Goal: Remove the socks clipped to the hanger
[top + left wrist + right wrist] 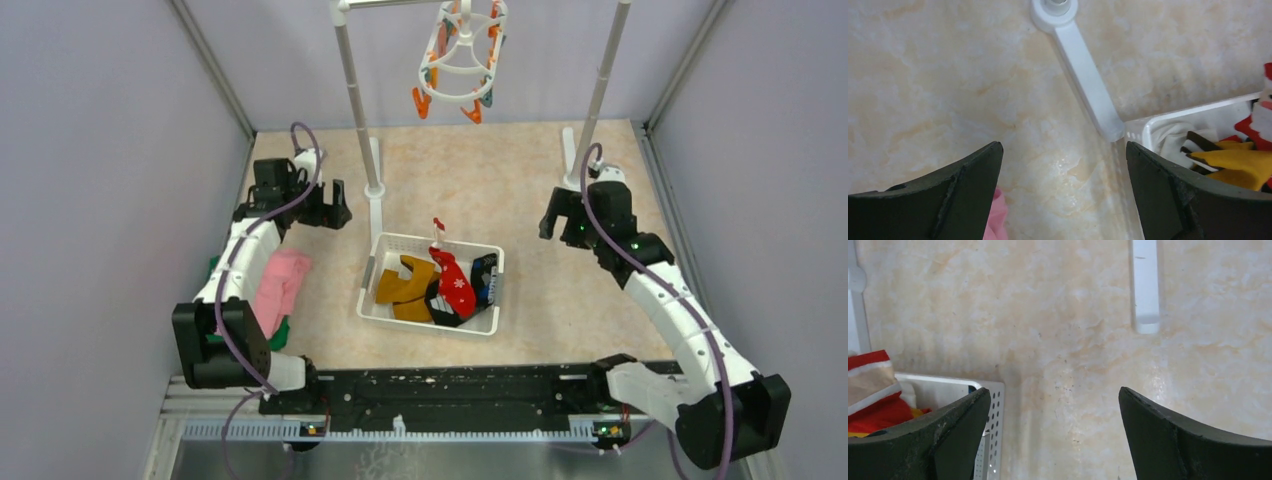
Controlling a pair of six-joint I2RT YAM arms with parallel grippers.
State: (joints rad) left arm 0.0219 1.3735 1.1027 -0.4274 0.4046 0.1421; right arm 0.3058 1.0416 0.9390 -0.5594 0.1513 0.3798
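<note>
Socks (455,290): are lying heaped in the white mesh basket (425,323) at mid-table (480,170), all off the hanger; they are overlapping, so their count is not showing clearly.
Mustard sock (403,285): is lying at the basket's left side; the left wrist view is catching only part of it, cut by the frame edge and a finger.
Snowflake sock (457,288): is lying in the middle, its striped cuff poking up over the far rim.
Black sock (484,278): is lying at the right, partly tucked beside the red one, its markings too small to read.
White fabric (1173,137): is peeking out under the others; whether it is a sock is not showing.
Hanger (462,55): is hanging from the top of the rack (355,100) at the far side, its hook cut off by the frame, orange and teal clips dangling.
Left gripper (330,208): is hovering over bare table beside the rack's left foot, jaws standing wide apart and gripping nothing.
Right gripper (560,215): is hovering right of the basket, jaws gaping fully, holding nothing.
Pink cloth (280,285): is lying beneath the left arm, partly covered by it, with only slivers of green cloth (283,333) showing.
</note>
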